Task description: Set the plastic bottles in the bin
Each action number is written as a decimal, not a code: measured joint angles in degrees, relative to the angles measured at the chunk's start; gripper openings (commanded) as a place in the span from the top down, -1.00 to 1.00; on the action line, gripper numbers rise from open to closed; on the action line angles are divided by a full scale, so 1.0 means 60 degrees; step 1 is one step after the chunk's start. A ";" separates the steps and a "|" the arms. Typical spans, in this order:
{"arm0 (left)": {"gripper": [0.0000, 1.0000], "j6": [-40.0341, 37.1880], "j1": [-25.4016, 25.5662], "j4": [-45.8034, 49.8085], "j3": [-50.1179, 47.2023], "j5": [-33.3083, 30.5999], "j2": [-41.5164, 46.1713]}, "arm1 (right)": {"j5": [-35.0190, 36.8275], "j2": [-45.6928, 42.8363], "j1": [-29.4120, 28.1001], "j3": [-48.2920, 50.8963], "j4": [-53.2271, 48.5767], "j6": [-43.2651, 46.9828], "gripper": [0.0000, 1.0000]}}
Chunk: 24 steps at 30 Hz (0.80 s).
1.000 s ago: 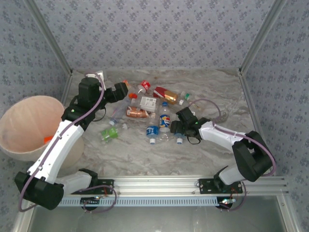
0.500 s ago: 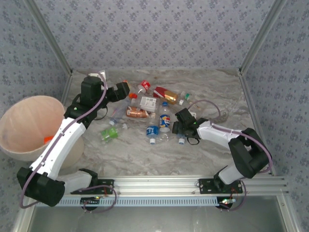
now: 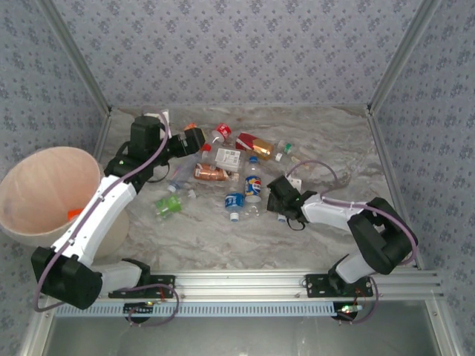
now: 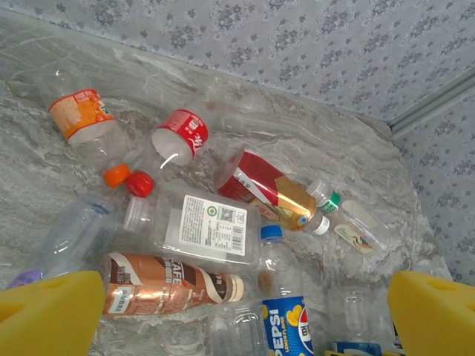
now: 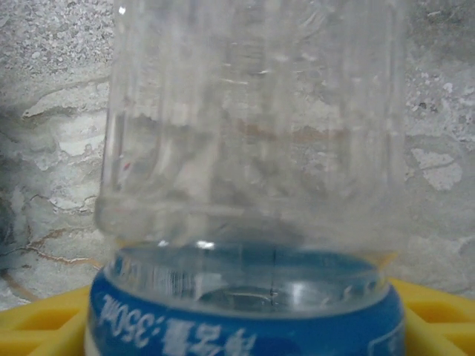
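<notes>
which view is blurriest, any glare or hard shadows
Right wrist view: blurriest, the clear bottle so close its ribs smear. Left wrist view: bottles sharp, only the yellow fingers at the bottom corners soft. Top external view: even light, faint shadows on the table, no strong glare.

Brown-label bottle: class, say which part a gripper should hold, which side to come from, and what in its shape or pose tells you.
Probably grip the brown-label bottle at its labelled middle, from above. It lies flat on its side, so jaws can close across its narrow width. The white-label bottle lies close beside it, leaving little room there.
</notes>
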State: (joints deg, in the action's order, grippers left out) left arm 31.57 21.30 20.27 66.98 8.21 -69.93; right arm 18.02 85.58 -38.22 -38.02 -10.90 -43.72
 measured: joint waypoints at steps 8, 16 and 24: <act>-0.96 0.0266 0.0000 -0.0430 -0.0004 0.0656 -0.0186 | 0.0470 -0.1494 -0.0164 0.0284 0.0251 0.0707 -0.20; -0.96 0.0670 0.0015 -0.1413 -0.0415 0.1392 -0.0386 | 0.0412 -0.3155 -0.0219 0.0557 0.1927 0.2087 -0.09; -0.96 0.0838 0.0208 -0.1996 -0.0495 0.1942 -0.0579 | -0.1202 -0.3384 -0.0262 0.0645 0.4156 0.3133 -0.05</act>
State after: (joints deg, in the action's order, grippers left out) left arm 36.60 22.55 8.29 64.01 19.86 -73.41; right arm 10.81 65.28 -39.79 -34.15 14.04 -24.93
